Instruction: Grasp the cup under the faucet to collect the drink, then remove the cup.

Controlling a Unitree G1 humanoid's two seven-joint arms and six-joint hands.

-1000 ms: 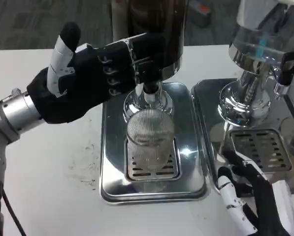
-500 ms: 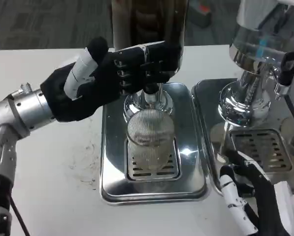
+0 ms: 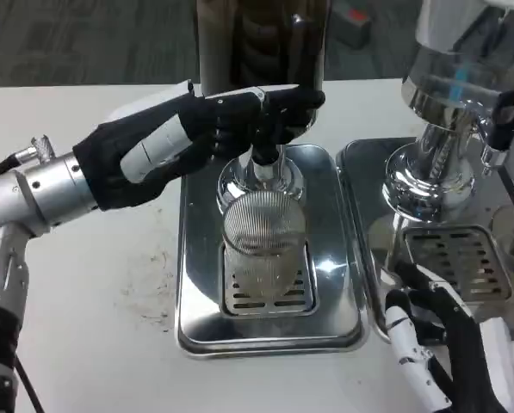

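Note:
A ribbed clear cup [image 3: 263, 249] stands on the drain grille [image 3: 268, 292] of the left dispenser's steel tray [image 3: 196, 284], right under the faucet [image 3: 265, 163]. My left hand [image 3: 201, 138] reaches across from the left, palm down, its fingers [image 3: 282, 112] laid over the faucet's lever at the foot of the dark drink tank [image 3: 261, 43]. It hangs above the cup and does not touch it. My right hand [image 3: 429, 344] lies low at the bottom right, fingers apart, holding nothing, well clear of the cup.
A second chrome dispenser [image 3: 450, 103] with its own tray [image 3: 463, 258] stands on the right, a black-handled tap [image 3: 498, 120] sticking out. White table [image 3: 84, 284] spreads to the left of the trays.
My left hand has swung rightward and rolled palm down, its fingers now over the faucet lever. The cup and my right hand have barely shifted.

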